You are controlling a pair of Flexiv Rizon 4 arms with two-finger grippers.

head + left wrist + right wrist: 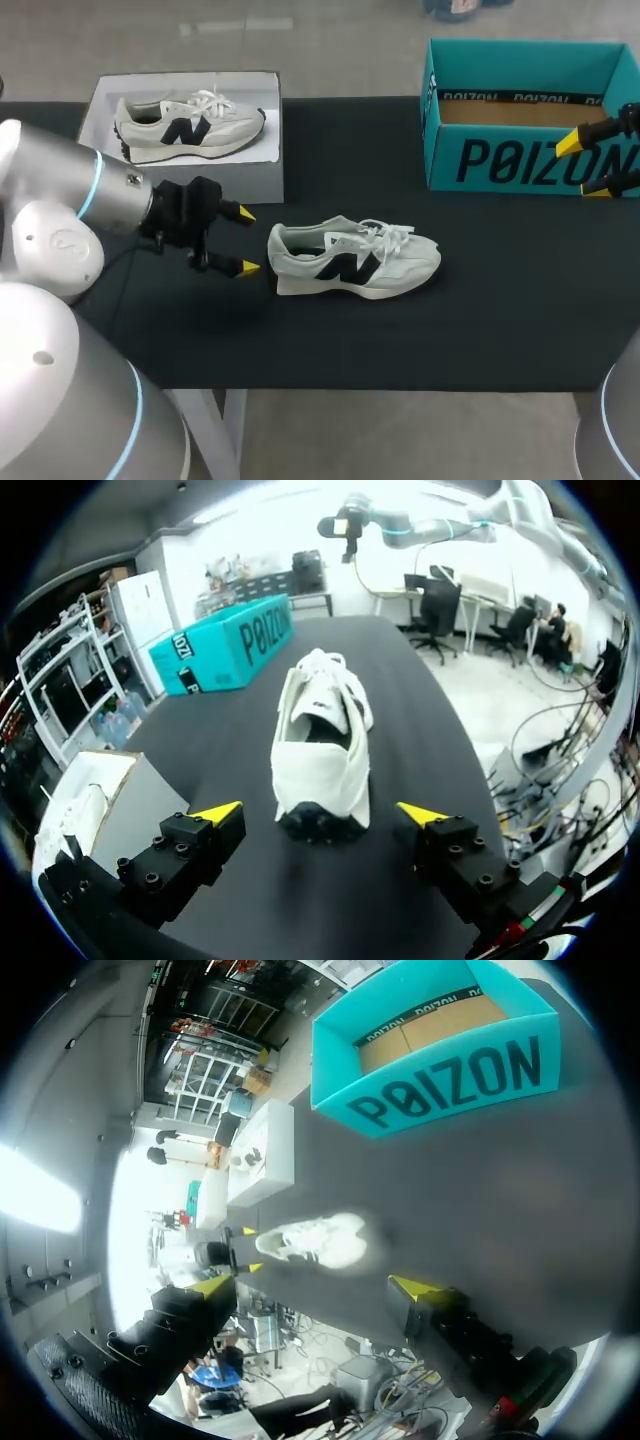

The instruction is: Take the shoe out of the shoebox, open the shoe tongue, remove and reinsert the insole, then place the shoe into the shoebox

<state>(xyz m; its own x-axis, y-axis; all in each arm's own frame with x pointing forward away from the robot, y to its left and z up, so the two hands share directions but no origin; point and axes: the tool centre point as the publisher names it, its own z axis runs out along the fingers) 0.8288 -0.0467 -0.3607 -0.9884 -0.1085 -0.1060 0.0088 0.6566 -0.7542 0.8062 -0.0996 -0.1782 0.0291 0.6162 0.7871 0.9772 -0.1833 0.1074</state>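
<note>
1. The left jaws are spread wide and grip nothing; their yellow tips [243, 214] sit just short of the shoe's [355, 260] heel, not touching it.
2. The right jaws, also wide open and holding nothing, are well past the shoe's toe, at the teal shoebox [520, 160].
3. The shoe stands on its sole on the black worktop [480, 300].
4. The teal shoebox, beyond the shoe's toe, shows a brown cardboard floor.
5. A white box [255, 185] beyond the shoe's heel holds a second shoe [180, 125].

White-and-black shoe [355, 258], teal shoebox [528, 110], black table [500, 300].
</note>
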